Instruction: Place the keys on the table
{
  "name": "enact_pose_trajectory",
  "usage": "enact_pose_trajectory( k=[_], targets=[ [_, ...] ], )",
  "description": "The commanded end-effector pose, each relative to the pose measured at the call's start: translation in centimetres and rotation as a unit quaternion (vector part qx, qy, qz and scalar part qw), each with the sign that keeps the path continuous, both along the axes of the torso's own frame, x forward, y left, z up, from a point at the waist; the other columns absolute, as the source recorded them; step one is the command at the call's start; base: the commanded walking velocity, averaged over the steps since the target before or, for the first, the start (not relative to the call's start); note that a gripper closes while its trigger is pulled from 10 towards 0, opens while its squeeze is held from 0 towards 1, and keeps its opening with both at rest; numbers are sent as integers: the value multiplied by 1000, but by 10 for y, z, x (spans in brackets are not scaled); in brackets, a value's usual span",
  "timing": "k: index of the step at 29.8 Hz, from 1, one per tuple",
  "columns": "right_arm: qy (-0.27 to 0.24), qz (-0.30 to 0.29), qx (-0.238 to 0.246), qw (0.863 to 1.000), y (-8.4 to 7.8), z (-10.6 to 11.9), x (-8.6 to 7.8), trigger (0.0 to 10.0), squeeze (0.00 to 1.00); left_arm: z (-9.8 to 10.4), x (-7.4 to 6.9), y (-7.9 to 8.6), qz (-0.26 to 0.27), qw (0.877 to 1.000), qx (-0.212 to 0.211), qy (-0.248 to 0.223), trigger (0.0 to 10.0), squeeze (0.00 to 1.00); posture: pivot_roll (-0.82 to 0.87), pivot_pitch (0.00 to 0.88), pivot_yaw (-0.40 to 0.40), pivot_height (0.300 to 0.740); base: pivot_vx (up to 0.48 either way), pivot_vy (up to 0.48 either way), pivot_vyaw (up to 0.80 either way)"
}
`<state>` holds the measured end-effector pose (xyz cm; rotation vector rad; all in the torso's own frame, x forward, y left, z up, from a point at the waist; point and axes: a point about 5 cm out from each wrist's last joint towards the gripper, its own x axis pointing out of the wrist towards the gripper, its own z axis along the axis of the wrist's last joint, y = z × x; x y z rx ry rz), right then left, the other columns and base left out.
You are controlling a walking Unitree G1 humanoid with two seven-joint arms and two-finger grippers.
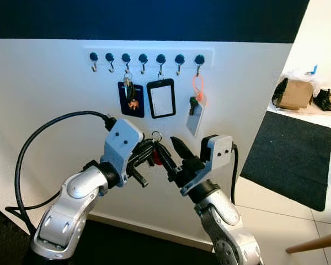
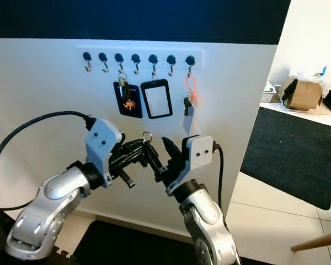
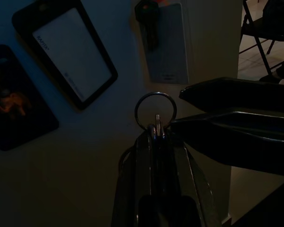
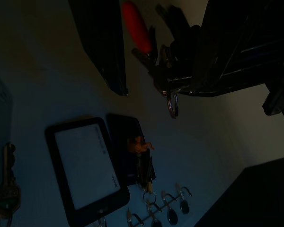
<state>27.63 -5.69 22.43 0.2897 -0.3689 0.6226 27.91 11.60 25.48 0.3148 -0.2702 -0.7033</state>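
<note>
A bunch of keys point(image 1: 154, 150) with a silver ring point(image 3: 155, 112) and a red tag point(image 4: 137, 33) is held in front of the white wall, below the hook rack. My left gripper point(image 1: 145, 153) is shut on the bunch, reaching in from the left. My right gripper point(image 1: 171, 152) comes in from the right and stands open. One of its fingers point(image 1: 180, 148) is just right of the keys and the other lies close under them. In the left wrist view the ring sticks out past my fingers point(image 3: 154, 156).
A hook rack point(image 1: 149, 57) on the wall carries a dark blue card holder point(image 1: 131, 100), a black badge holder point(image 1: 161, 98) and a key on an orange loop point(image 1: 196, 88). To the right, tiled floor has a black mat point(image 1: 292, 154), a cardboard box point(image 1: 295, 94) and a wooden leg point(image 1: 314, 243).
</note>
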Motion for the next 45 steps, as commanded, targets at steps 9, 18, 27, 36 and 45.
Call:
enact_pose_trajectory(
  k=[9, 18, 27, 36, 45],
  targets=[
    [14, 14, 8, 1000, 5, 0, 1, 10000, 0, 3, -13, -11, -43, 999, 8, -10, 10000, 0, 31, 167, 54, 740, 0, 0, 0],
    [21, 30, 15, 999, 8, 0, 1, 4706, 0, 2, -16, -15, -53, 999, 7, -9, 10000, 0, 32, 162, 51, 740, 0, 0, 0],
    [32, 40, 16, 999, 9, -4, 0, 0, 0, 3, -15, -16, -53, 999, 8, -10, 10000, 0, 31, 162, 51, 740, 0, 0, 0],
    [38, 33, 18, 999, 8, -5, 1, 2471, 0, 5, -14, -16, -48, 999, 6, -15, 10000, 0, 33, 168, 54, 740, 0, 0, 0],
    [-23, -26, -45, 998, 2, 1, 3, 10000, 0, 7, -10, -13, -27, 999, 0, -20, 10000, 0, 33, 171, 57, 740, 0, 0, 0]
  ],
)
